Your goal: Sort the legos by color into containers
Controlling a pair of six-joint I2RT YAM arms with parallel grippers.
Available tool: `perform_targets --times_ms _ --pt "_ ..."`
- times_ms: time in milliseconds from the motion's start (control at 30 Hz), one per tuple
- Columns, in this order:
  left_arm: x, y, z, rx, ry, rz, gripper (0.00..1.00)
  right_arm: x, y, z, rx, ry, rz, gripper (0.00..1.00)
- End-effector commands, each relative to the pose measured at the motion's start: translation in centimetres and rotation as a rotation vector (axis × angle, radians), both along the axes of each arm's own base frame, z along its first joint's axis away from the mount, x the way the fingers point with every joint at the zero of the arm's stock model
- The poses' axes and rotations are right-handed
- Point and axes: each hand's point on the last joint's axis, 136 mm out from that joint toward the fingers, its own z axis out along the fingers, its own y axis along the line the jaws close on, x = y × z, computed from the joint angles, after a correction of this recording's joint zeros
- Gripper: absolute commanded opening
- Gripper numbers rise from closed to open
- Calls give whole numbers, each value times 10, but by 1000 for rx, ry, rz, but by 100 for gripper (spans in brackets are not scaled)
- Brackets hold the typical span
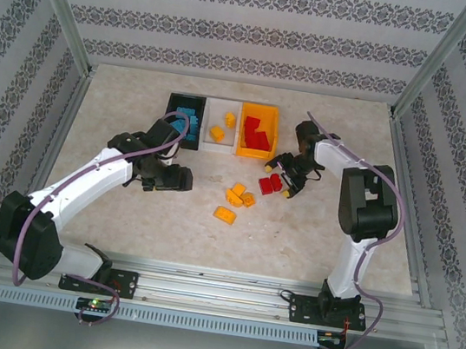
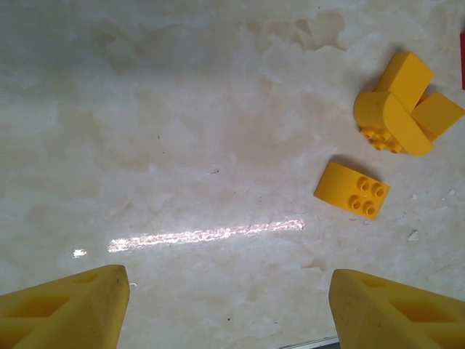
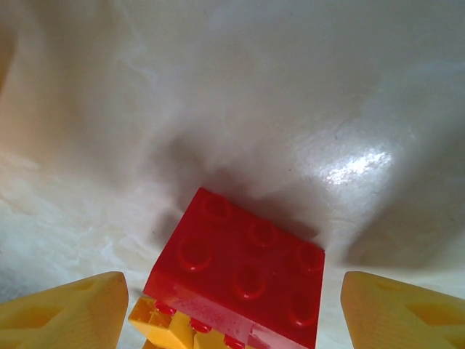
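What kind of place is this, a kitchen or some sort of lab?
Probably a robot test booth: patterned wall panels in an aluminium frame box in a marble-look table, with the left arm and right arm bolted to a rail.

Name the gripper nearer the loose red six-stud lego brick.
Right. The right gripper hangs over the red six-stud lego brick; the left gripper sits to the left of the yellow lego bricks.

Loose yellow legos lie mid-table, red legos at the right gripper, three bins behind.
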Motion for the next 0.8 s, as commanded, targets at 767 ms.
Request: perform_targets --times_ms 767 --pt "3 6 9 56 -56 -71 74 -9 -2 19 -50 -46 63 59"
